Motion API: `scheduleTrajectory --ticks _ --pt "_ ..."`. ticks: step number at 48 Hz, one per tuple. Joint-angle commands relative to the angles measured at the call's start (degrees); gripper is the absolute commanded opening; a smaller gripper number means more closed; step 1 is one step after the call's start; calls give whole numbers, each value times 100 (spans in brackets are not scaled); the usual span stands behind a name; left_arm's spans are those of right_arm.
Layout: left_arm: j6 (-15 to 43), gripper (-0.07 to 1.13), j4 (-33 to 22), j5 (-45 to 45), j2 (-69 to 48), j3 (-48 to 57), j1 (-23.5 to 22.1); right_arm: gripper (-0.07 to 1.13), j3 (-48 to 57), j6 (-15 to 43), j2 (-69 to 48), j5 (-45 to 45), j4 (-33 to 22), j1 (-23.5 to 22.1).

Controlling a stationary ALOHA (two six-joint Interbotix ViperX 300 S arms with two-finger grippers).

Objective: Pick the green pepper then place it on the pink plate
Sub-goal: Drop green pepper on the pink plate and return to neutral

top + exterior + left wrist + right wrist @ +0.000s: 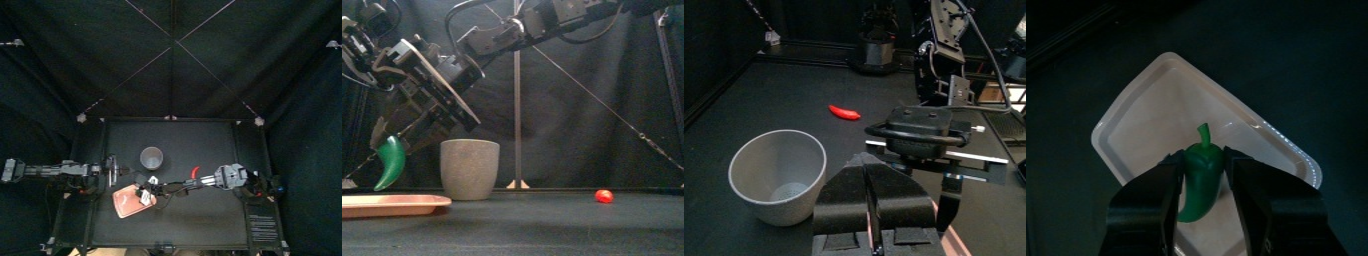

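The green pepper [390, 163] is long, glossy and slightly curved, and a thin stem shows at one end in the right wrist view. It hangs nearly upright in the air with a narrow end pointing down, gripped across its body between the jaws of the right gripper [1203, 172]. Just beneath it is the pink plate [1156, 105] (a shallow rectangular tray with rounded corners and a low raised rim), which lies flat on the worktop's front left part. The pepper is clear of the plate and does not touch it.
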Motion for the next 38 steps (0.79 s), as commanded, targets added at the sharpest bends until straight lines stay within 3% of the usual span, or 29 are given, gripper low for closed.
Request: scheduleTrajectory --ticks 1,12,26,38 --pt "9 11 -9 -35 18 -79 35 72 -167 -18 -141 -18 -35 18" --pt "0 11 -9 -26 18 -79 35 91 -255 -18 -79 105 -105 0" --pt "-9 11 -9 -35 18 -9 35 91 -114 62 -589 765 -668 79" --pt "-9 11 -9 -35 18 -18 35 91 422 79 -1310 826 -1011 308"
